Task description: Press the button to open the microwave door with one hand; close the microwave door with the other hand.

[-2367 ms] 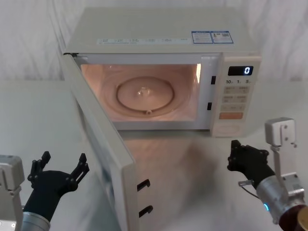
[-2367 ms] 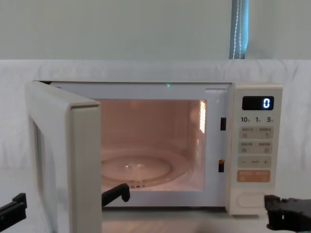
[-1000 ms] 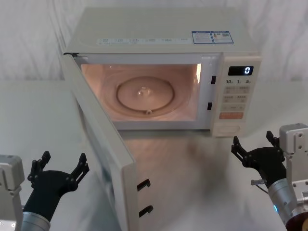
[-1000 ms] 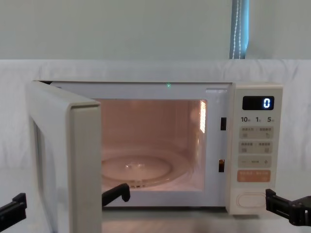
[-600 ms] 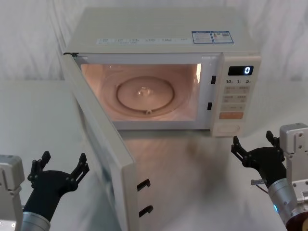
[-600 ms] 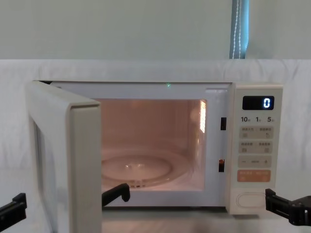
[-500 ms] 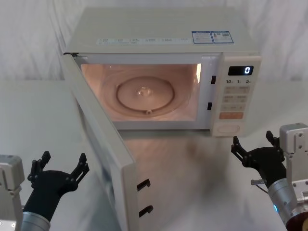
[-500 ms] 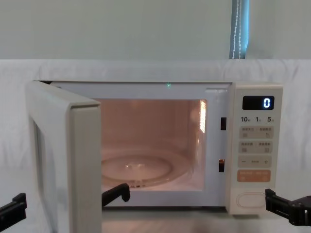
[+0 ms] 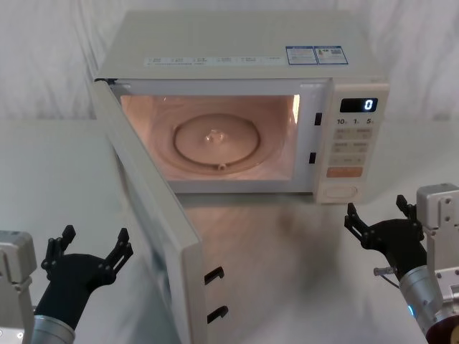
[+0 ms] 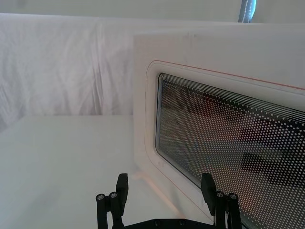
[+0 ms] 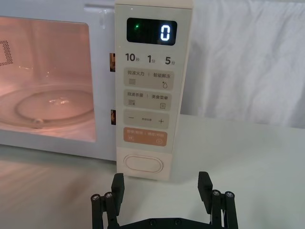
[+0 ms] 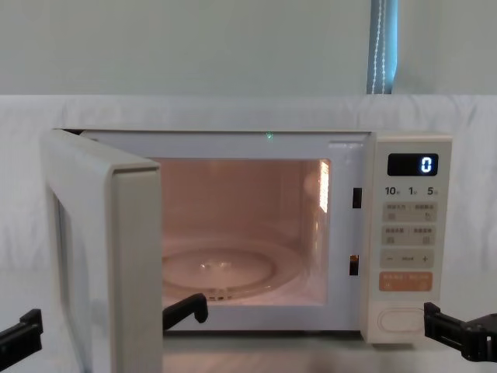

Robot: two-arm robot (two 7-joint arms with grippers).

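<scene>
— What do we see, going from our left side over to the right?

— Our left gripper (image 9: 87,252) waits low beside the microwave door (image 9: 154,222), its fingers spread apart; nothing has moved there. The door hangs wide open, and the microwave (image 9: 244,107) glows inside.

— And on the right?

— The button (image 11: 143,163) sits at the bottom of the keypad strip; our right gripper (image 9: 380,228) was bunched near it a moment ago, and now it has pulled back and opened its fingers — it holds nothing.

— So what does that mean?

— We think the pressing part is done; next the left gripper must push the door shut.
</scene>
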